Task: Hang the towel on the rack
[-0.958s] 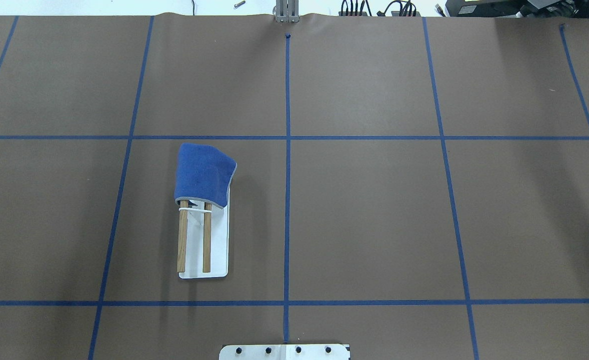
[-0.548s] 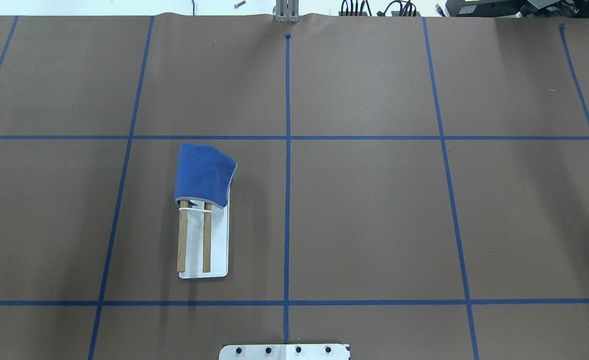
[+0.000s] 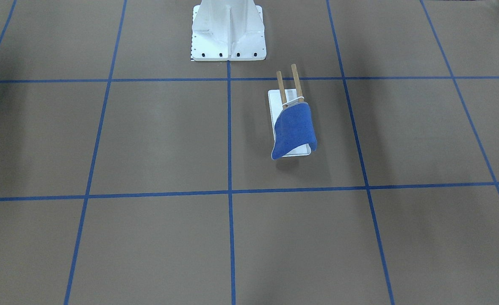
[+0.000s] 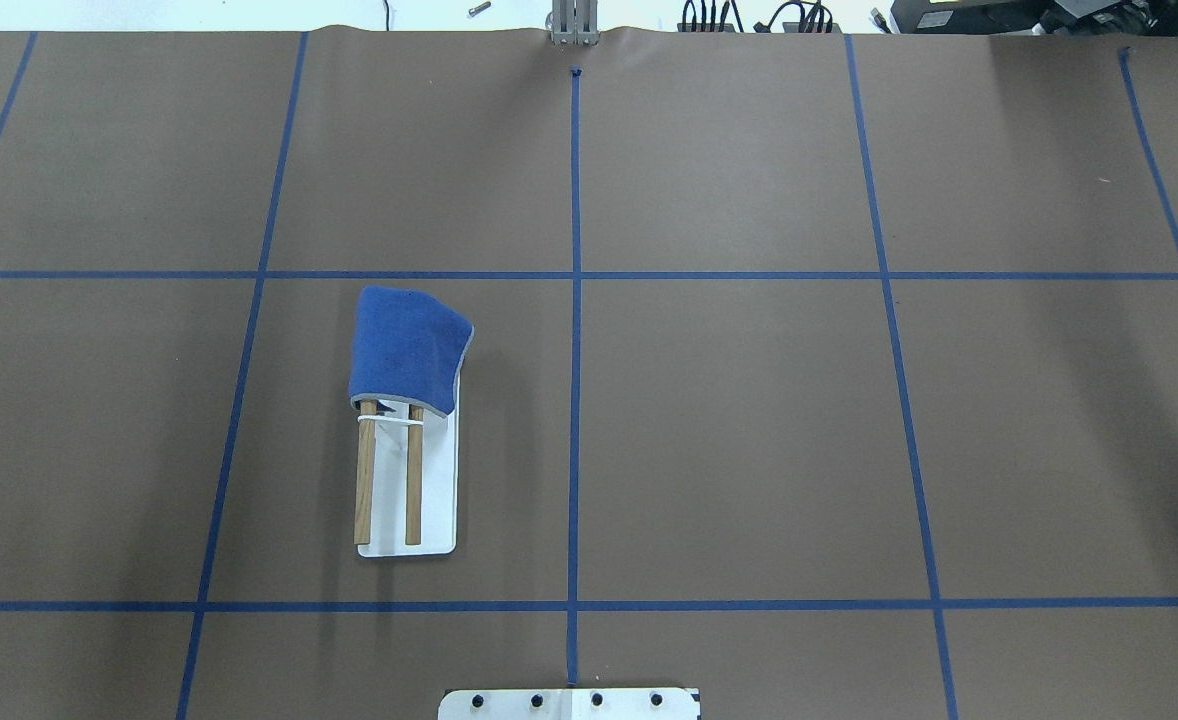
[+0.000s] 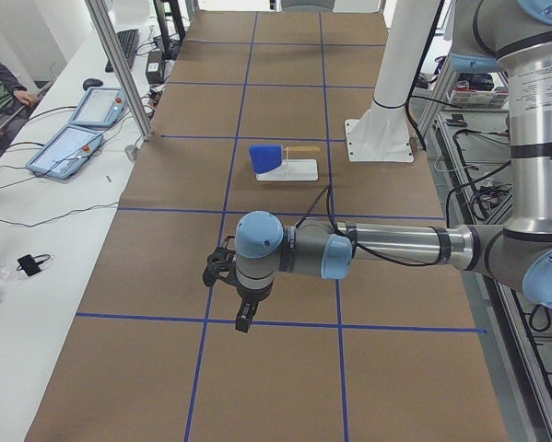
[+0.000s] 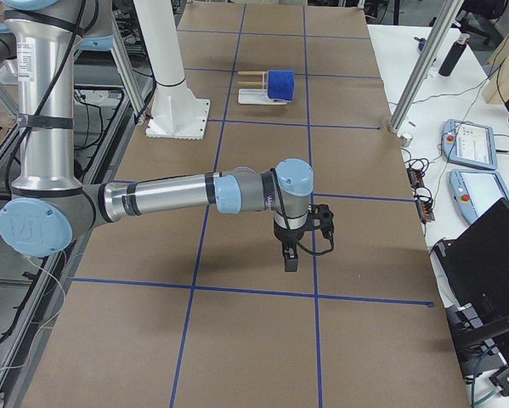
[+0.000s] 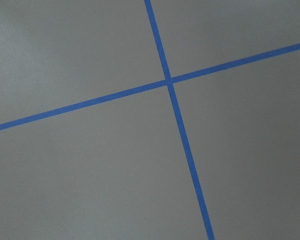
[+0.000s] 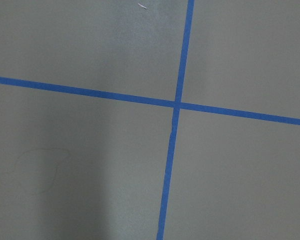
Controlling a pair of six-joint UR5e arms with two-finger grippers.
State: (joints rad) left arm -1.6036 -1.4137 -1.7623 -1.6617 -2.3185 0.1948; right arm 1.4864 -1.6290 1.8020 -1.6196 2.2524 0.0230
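The royal-blue towel point(image 4: 407, 350) is draped over the far end of the rack's two wooden dowels point(image 4: 365, 475). The rack point(image 4: 437, 480) stands on its white base, left of the table's centre line. Towel point(image 3: 294, 129) and rack point(image 3: 275, 101) also show in the front-facing view. My left gripper point(image 5: 243, 318) shows only in the exterior left view, high above the table and far from the towel point(image 5: 266, 158). My right gripper point(image 6: 290, 257) shows only in the exterior right view, also far from the towel point(image 6: 280, 84). I cannot tell whether either is open or shut. Both wrist views show only bare table with blue tape lines.
The large white bolted pedestal point(image 3: 228, 29) stands at the robot's edge of the table, near the rack. Blue tape lines divide the brown table into squares. Tablets point(image 5: 68, 147) and cables lie on the side bench, where an operator sits.
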